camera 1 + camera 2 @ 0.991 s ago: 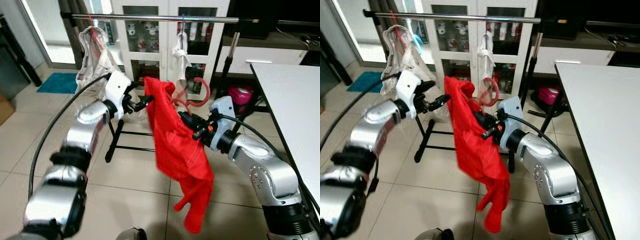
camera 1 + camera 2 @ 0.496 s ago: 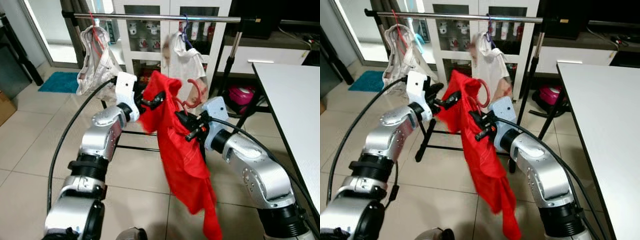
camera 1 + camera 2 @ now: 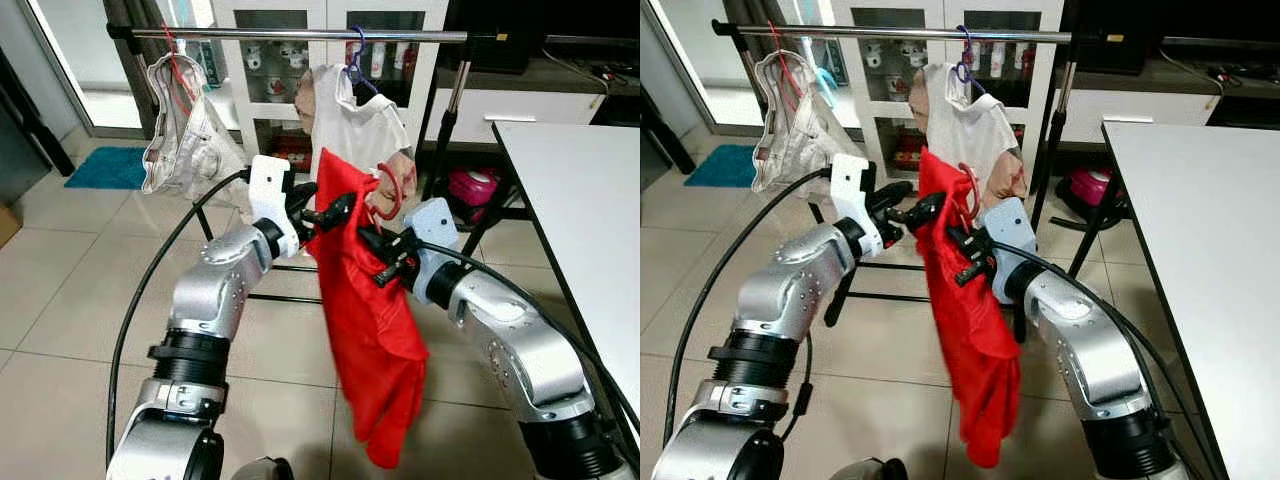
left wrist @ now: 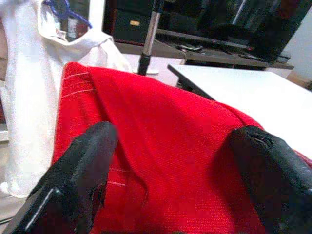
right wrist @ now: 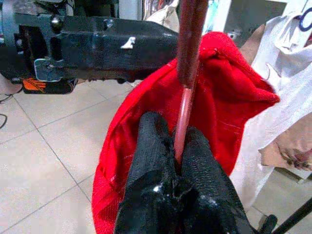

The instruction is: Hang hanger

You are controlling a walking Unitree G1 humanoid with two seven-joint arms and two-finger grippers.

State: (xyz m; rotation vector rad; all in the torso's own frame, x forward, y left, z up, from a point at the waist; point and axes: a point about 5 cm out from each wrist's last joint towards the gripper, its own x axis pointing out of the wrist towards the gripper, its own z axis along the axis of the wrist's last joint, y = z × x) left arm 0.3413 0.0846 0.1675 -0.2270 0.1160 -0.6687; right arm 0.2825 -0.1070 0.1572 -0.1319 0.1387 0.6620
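Below the metal rail [image 3: 300, 34], your right gripper [image 5: 173, 146] clenched the red hanger [image 3: 392, 190]; your left gripper [image 4: 170, 161], jaws spread, straddled the ribbed red garment [image 3: 365, 300].

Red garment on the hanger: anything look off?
Yes. The red garment hangs bunched and lopsided from the red hanger, most of it trailing down one side. The right gripper pinches the hanger, and the left gripper is at the cloth's top edge. The hook is below the rail.
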